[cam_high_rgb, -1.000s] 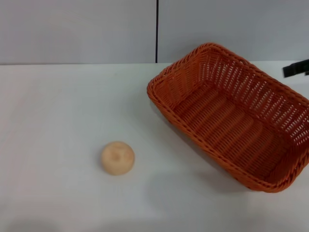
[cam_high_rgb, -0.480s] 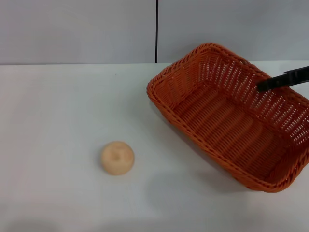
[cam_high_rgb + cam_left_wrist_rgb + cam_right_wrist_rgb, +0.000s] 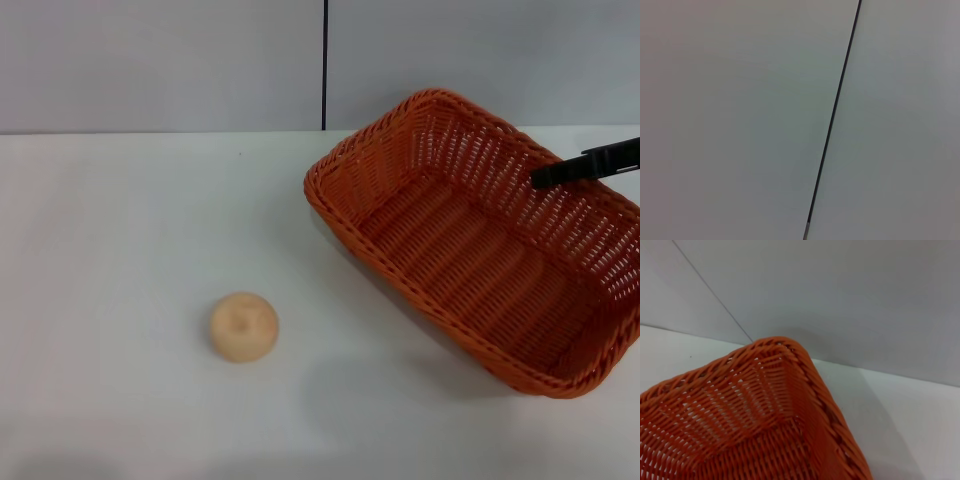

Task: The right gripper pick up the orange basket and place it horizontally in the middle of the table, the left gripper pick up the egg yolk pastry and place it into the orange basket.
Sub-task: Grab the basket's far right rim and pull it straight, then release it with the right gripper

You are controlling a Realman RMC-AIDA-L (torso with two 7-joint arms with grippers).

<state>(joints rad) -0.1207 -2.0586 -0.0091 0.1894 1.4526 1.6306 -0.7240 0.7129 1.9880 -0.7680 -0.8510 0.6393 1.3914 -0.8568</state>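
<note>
The orange basket [image 3: 392,168] sits on the right half of the white table [image 3: 120,230], turned at a slant, with nothing inside. The egg yolk pastry [image 3: 243,326], a small tan ball, lies alone on the table left of the basket. My right gripper [image 3: 562,172] reaches in from the right edge as a black finger over the basket's far right rim; only part of it shows. In the right wrist view, a corner of the basket [image 3: 740,410] fills the near field. The left gripper is out of view; its wrist view holds only wall.
A grey wall [image 3: 160,60] with a dark vertical seam [image 3: 325,60] stands behind the table's far edge. Bare tabletop surrounds the pastry and lies in front of the basket.
The right gripper has moved leftward from the right edge to over the basket's far right rim, then held nearly still. Basket and pastry have not moved.
</note>
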